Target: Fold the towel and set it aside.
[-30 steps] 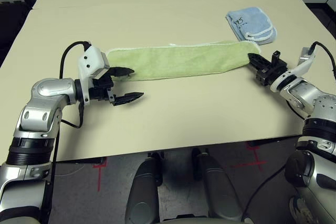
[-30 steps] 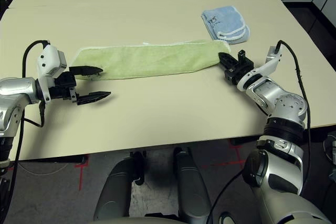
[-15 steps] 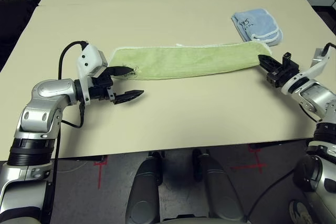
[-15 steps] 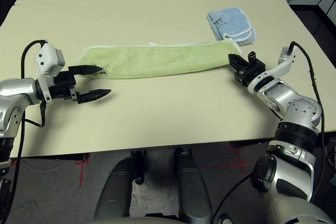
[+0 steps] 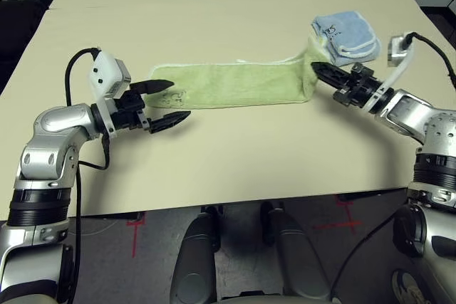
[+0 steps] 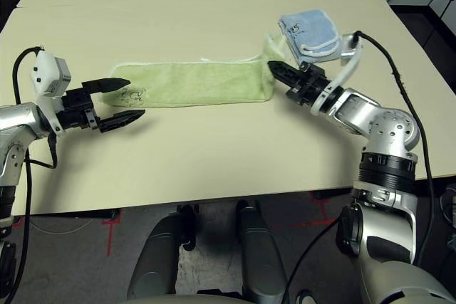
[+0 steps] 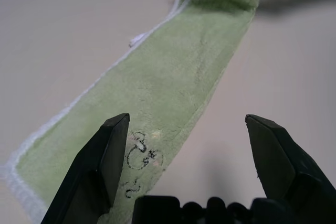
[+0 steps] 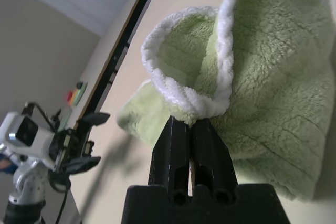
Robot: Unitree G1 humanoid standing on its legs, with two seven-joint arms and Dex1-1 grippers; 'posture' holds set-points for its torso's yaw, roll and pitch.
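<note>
the long light green terry towel [image 5: 235, 83] is pinched by the right hand [image 5: 322, 71]; left hand [image 5: 165, 101] gapes wide, so the unpinned end could be dragged.

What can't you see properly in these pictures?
- Blue cloth: head views, its near edge is hidden behind the lifted end of the towel and the right gripper.
- Towel logo: left wrist view, partly behind a left finger.
- Blue cloth's mark: too small to read.
</note>
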